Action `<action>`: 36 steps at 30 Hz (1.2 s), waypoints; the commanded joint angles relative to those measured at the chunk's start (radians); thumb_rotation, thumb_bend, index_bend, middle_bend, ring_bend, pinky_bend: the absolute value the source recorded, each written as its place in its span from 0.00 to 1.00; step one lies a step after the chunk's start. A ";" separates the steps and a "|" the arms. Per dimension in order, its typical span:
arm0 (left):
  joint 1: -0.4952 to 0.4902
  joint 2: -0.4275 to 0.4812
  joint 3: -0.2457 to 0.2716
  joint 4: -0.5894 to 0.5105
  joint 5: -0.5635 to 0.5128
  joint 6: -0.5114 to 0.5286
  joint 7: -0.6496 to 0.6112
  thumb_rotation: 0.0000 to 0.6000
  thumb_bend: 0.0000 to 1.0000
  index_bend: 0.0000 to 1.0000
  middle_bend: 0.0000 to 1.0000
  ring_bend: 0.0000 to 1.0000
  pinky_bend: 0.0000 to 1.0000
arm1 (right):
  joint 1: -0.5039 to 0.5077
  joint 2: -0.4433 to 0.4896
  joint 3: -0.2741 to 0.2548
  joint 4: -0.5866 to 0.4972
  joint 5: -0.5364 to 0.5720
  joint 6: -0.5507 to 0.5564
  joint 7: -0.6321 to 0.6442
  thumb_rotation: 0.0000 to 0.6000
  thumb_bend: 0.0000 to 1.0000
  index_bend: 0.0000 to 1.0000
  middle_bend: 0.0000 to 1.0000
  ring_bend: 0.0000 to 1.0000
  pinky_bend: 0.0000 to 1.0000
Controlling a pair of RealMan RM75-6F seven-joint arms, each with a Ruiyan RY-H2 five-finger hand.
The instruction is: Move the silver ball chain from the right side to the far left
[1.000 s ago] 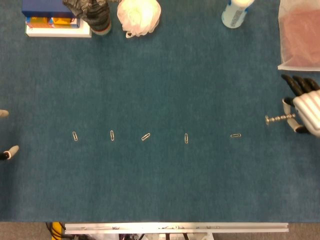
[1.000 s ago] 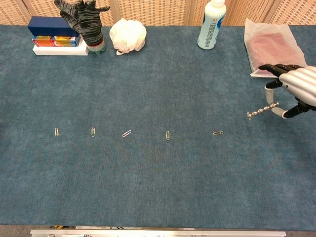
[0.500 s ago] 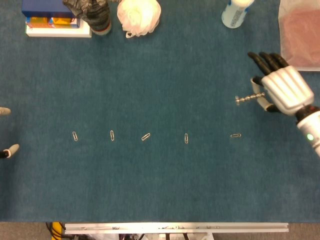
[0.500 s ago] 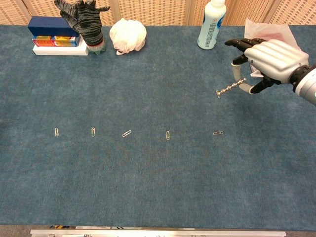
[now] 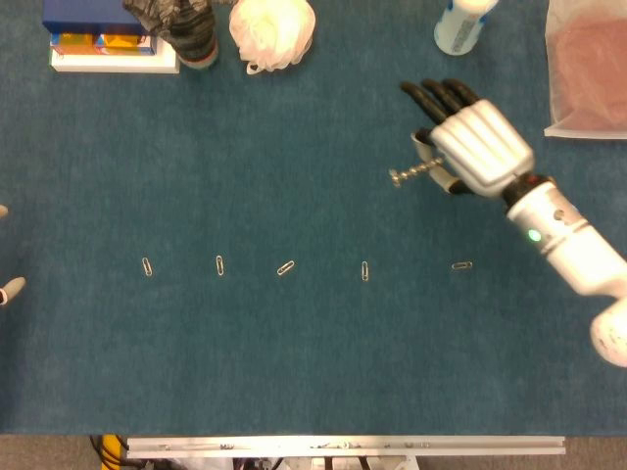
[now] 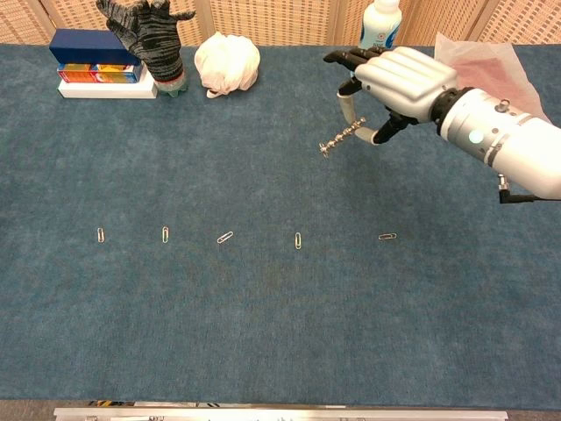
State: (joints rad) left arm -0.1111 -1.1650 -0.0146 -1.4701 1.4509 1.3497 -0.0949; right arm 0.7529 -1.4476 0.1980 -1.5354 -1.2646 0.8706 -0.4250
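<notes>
The silver ball chain (image 5: pixel 409 174) sticks out stiffly to the left from my right hand (image 5: pixel 472 147), pinched between thumb and a finger while the other fingers stay extended. It hangs above the blue cloth, right of centre. In the chest view the same hand (image 6: pixel 396 81) holds the chain (image 6: pixel 339 141) in front of the bottle. Of my left hand (image 5: pixel 10 289), only two fingertips show at the far left edge of the head view, and its pose is hidden.
Several paper clips (image 5: pixel 285 267) lie in a row across the cloth. Along the far edge stand a stack of boxes (image 5: pixel 98 44), a knit glove (image 5: pixel 182 27), a white mesh ball (image 5: pixel 272 31), a bottle (image 5: pixel 458 27) and a plastic bag (image 5: pixel 588 69).
My right hand has carried the chain from the right edge leftward and farther back over the table. The left fingertips have slipped further out of the frame.
</notes>
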 commanded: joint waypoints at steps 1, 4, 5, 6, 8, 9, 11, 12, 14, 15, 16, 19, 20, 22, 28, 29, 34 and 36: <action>0.001 0.006 0.007 0.015 0.009 0.000 -0.016 1.00 0.02 0.28 0.26 0.30 0.39 | 0.045 -0.036 0.031 0.030 0.010 -0.015 -0.003 1.00 0.34 0.61 0.02 0.00 0.11; -0.004 0.009 0.009 0.029 0.009 -0.011 -0.027 1.00 0.02 0.28 0.26 0.30 0.39 | 0.083 -0.064 0.051 0.056 0.017 -0.030 -0.001 1.00 0.35 0.61 0.02 0.00 0.11; -0.005 0.009 0.009 0.033 0.011 -0.012 -0.030 1.00 0.02 0.28 0.26 0.30 0.39 | 0.095 -0.073 0.056 0.065 0.019 -0.035 0.000 1.00 0.35 0.61 0.02 0.00 0.11; -0.005 0.008 0.011 0.038 0.018 -0.007 -0.038 1.00 0.02 0.28 0.26 0.30 0.39 | 0.110 -0.085 0.062 0.078 0.021 -0.041 0.001 1.00 0.35 0.61 0.02 0.00 0.11; -0.005 0.005 0.014 0.048 0.031 0.000 -0.050 1.00 0.02 0.28 0.26 0.30 0.40 | 0.133 -0.103 0.070 0.098 0.023 -0.051 0.004 1.00 0.35 0.61 0.02 0.00 0.11; -0.005 0.004 0.016 0.052 0.035 0.001 -0.052 1.00 0.02 0.28 0.26 0.30 0.40 | 0.144 -0.112 0.074 0.108 0.025 -0.056 0.007 1.00 0.35 0.61 0.02 0.00 0.11; -0.006 0.005 0.020 0.058 0.038 -0.001 -0.055 1.00 0.02 0.28 0.26 0.30 0.41 | 0.169 -0.135 0.082 0.133 0.027 -0.067 0.016 1.00 0.35 0.61 0.02 0.00 0.11; -0.006 0.005 0.021 0.060 0.038 -0.003 -0.057 1.00 0.02 0.28 0.26 0.30 0.41 | 0.180 -0.146 0.086 0.144 0.028 -0.071 0.021 1.00 0.35 0.61 0.02 0.00 0.11; -0.007 0.006 0.024 0.063 0.037 -0.008 -0.059 1.00 0.02 0.28 0.26 0.30 0.41 | 0.202 -0.170 0.091 0.166 0.026 -0.079 0.035 1.00 0.35 0.61 0.02 0.00 0.11; -0.006 0.006 0.024 0.064 0.035 -0.010 -0.060 1.00 0.02 0.28 0.26 0.30 0.41 | 0.212 -0.180 0.093 0.177 0.026 -0.083 0.041 1.00 0.35 0.61 0.02 0.00 0.11; -0.005 0.006 0.026 0.065 0.035 -0.010 -0.061 1.00 0.02 0.28 0.26 0.30 0.41 | 0.224 -0.195 0.095 0.194 0.028 -0.090 0.050 1.00 0.35 0.61 0.02 0.00 0.11; -0.001 0.007 0.029 0.068 0.033 -0.009 -0.065 1.00 0.02 0.28 0.26 0.30 0.41 | 0.256 -0.233 0.101 0.239 0.034 -0.109 0.076 1.00 0.35 0.61 0.02 0.00 0.11; 0.000 0.007 0.029 0.069 0.032 -0.008 -0.067 1.00 0.02 0.28 0.26 0.30 0.41 | 0.265 -0.244 0.103 0.254 0.035 -0.115 0.084 1.00 0.35 0.61 0.02 0.00 0.11; 0.000 0.007 0.029 0.071 0.030 -0.009 -0.072 1.00 0.02 0.28 0.26 0.30 0.41 | 0.288 -0.272 0.109 0.290 0.038 -0.128 0.104 1.00 0.35 0.61 0.02 0.00 0.11; 0.003 0.004 0.032 0.081 0.027 -0.013 -0.081 1.00 0.02 0.28 0.26 0.30 0.41 | 0.355 -0.353 0.122 0.401 0.038 -0.167 0.162 1.00 0.35 0.61 0.02 0.00 0.11; 0.004 0.003 0.033 0.083 0.026 -0.012 -0.082 1.00 0.02 0.28 0.26 0.30 0.41 | 0.364 -0.364 0.125 0.416 0.037 -0.172 0.171 1.00 0.35 0.61 0.02 0.00 0.11; 0.012 0.003 0.035 0.091 0.017 -0.013 -0.093 1.00 0.02 0.28 0.26 0.30 0.41 | 0.413 -0.413 0.139 0.486 0.023 -0.189 0.232 1.00 0.35 0.61 0.02 0.00 0.11; 0.016 0.004 0.036 0.092 0.015 -0.011 -0.097 1.00 0.02 0.28 0.26 0.30 0.41 | 0.430 -0.429 0.142 0.510 0.017 -0.194 0.252 1.00 0.35 0.61 0.02 0.00 0.11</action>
State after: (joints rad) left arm -0.0958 -1.1616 0.0215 -1.3783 1.4661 1.3382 -0.1915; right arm 1.1722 -1.8634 0.3355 -1.0403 -1.2414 0.6829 -0.1857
